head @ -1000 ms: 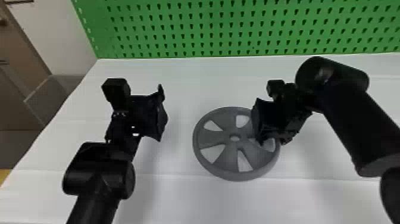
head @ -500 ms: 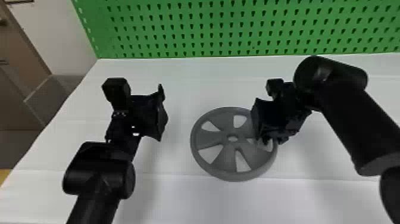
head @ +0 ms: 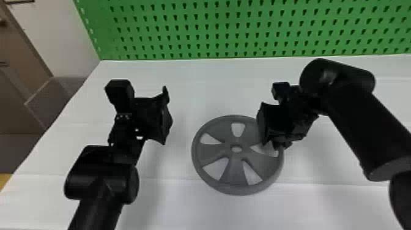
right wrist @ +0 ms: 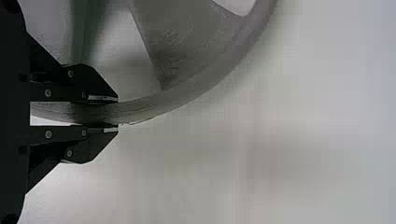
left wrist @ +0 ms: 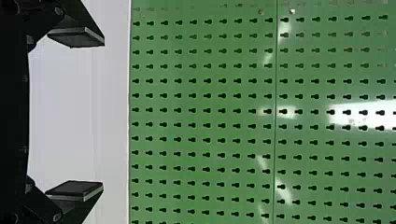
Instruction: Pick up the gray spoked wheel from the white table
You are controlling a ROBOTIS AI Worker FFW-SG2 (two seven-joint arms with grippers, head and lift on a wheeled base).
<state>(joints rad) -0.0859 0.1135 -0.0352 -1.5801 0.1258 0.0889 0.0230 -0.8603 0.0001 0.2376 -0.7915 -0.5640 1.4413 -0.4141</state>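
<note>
White table [head: 171, 205] under both hands, green pegboard [head: 214, 30] beyond them, brown door [head: 18, 39] off past the left one's outer side. Has the gray spoked wheel [head: 235, 171] by its rim [right wrist: 159, 105], pinched between the two fingers of the right gripper [head: 272, 142] (one on each side, going by the right wrist view). Shows the hub [head: 236, 149] inward of that hand, toward the left gripper [head: 167, 117]. Cannot tell about contact between wheel and table. Holds the left gripper apart from the wheel, fingers [left wrist: 74, 189] spread wide, facing the pegboard.
</note>
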